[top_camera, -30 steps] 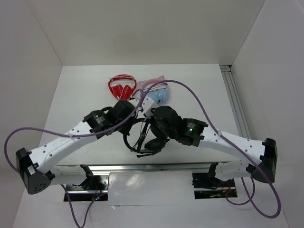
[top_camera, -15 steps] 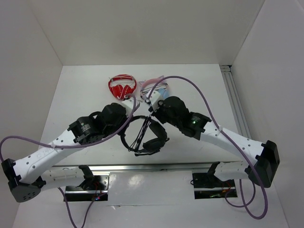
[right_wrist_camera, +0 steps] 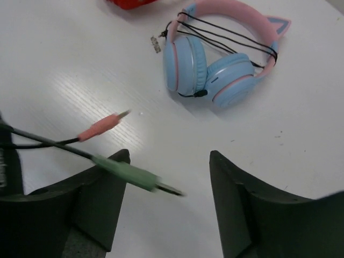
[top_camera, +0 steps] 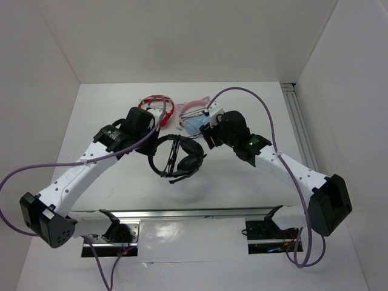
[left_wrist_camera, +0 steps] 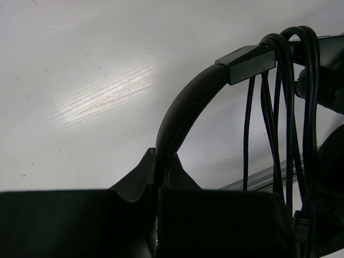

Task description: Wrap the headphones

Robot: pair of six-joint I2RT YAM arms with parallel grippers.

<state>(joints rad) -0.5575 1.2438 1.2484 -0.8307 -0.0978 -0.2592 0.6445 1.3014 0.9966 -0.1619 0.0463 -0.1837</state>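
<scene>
Arms reach from their bases at the near edge of the desk (top_camera: 103, 115) toward its middle, and both are bent at the elbow. The left arm (top_camera: 85, 173) goes up from the near left corner and its wrist turns toward the right. The right arm (top_camera: 291, 170) goes up from the near right corner and its wrist turns toward the left, so the two wrists face each other. Between them, at the middle of the desk, are the headphones (top_camera: 182, 159), black, with the padded earcups on the right side. The left gripper (left_wrist_camera: 157, 166) is clenched on the headband (left_wrist_camera: 185, 110), with one finger on each side of the black band. The cable (left_wrist_camera: 279, 123) is laid over the headband in several loops, and its strands hang down beside one earcup. The right gripper (right_wrist_camera: 169, 161) has its fingers spread wide and grasps nothing. The end of the cable comes in from the left of the right wrist view. The green plug (right_wrist_camera: 131, 176) lies across the left finger and points into the gap, a little blurred. The pink plug (right_wrist_camera: 99, 128) is above it, over the bare desk. Near the far edge lie the light-blue headphones (right_wrist_camera: 185, 64) with a pink band, their own thin cord wound around them. The red-and-white headphones (top_camera: 159, 100) lie just to the left of them, partly hidden behind the left wrist.
</scene>
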